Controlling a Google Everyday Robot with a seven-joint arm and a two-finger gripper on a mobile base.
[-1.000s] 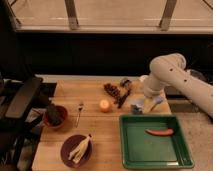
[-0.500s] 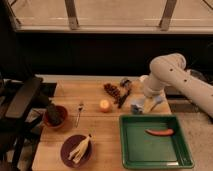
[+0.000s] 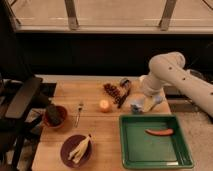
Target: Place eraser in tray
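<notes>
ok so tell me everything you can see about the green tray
The green tray is a large rectangular container, plastic by its look, with a raised rim and a flat floor. It sits level on the near right corner of the wooden table. A red sausage-shaped thing lies inside, towards the far right; the rest of the floor is bare. The gripper hangs just beyond the far rim, apparently not touching it.
</notes>
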